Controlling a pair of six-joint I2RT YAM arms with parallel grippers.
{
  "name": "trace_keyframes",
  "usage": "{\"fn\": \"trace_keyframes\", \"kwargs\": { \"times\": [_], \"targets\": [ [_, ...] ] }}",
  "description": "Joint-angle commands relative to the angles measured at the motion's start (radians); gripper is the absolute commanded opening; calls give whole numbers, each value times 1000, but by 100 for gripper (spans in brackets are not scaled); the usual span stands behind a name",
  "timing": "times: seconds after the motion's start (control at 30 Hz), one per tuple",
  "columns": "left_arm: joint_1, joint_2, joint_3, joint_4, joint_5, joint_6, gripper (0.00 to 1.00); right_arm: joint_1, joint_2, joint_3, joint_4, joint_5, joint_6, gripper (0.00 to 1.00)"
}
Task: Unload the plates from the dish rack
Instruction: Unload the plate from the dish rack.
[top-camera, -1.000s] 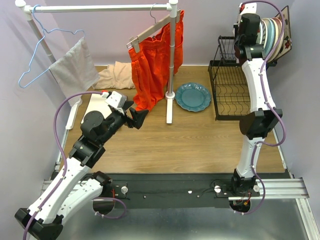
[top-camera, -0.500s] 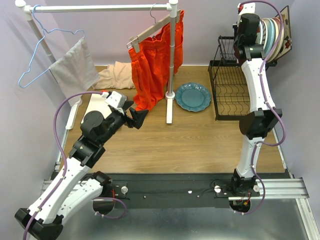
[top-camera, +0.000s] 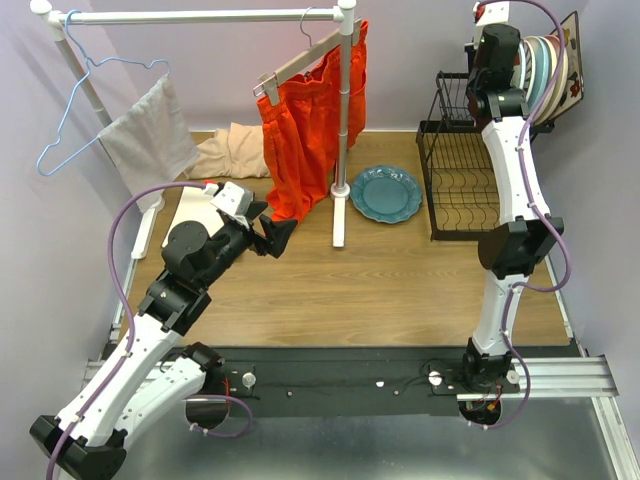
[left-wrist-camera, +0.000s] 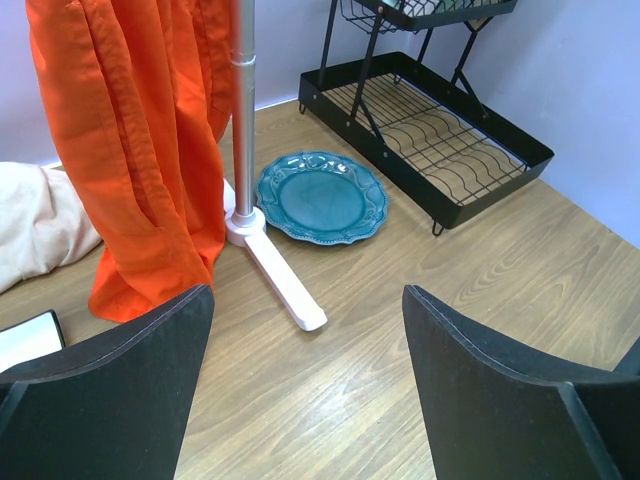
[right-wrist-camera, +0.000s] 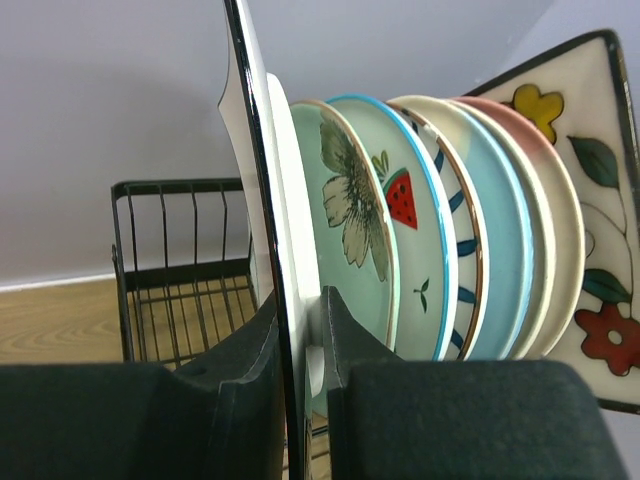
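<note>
The black wire dish rack (top-camera: 458, 190) stands at the table's back right and also shows in the left wrist view (left-wrist-camera: 440, 150). Several plates (top-camera: 547, 62) stand on edge in its upper shelf. My right gripper (top-camera: 497, 50) is at the near end of that row. In the right wrist view it (right-wrist-camera: 300, 330) is shut on the rim of a thin white plate with a black edge (right-wrist-camera: 262, 160), next to a pale mint flowered plate (right-wrist-camera: 352, 200). A square flowered plate (right-wrist-camera: 590, 200) stands last. A teal plate (top-camera: 386, 193) lies flat on the table. My left gripper (top-camera: 283, 232) is open and empty (left-wrist-camera: 305, 390) above the wood.
A white clothes rail (top-camera: 340, 120) with an orange garment (top-camera: 305, 130) stands left of the teal plate, and its foot (left-wrist-camera: 275, 270) reaches toward my left gripper. Beige cloth (top-camera: 232, 152) and a hanger with grey cloth (top-camera: 150, 135) are at the back left.
My right wrist has crept slightly upward at the top of the rack. The left arm has not moved.
</note>
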Motion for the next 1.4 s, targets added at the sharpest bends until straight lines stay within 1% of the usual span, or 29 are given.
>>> {"fn": "trace_keyframes", "kwargs": {
  "times": [0.0, 0.27, 0.47, 0.63, 0.73, 1.03, 1.37],
  "targets": [
    [8, 0, -7, 11, 12, 10, 86, 5, -76, 37, 236, 3, -30, 1],
    [10, 0, -7, 13, 12, 12, 86, 5, -102, 32, 243, 6, -18, 1],
    [11, -1, -6, 11, 13, 10, 86, 7, -145, 14, 252, -22, -1, 1],
    [11, -1, -7, 14, 22, 9, 86, 6, -187, -35, 292, -36, 11, 1],
    [13, -1, -6, 14, 22, 9, 86, 5, -199, -35, 304, -45, 16, 1],
    [14, -15, -7, 14, 16, 9, 86, 7, -233, -32, 333, -77, 68, 1],
    [14, -20, -9, 14, 15, 7, 86, 6, -248, -89, 378, -109, 131, 1]
  ]
}}
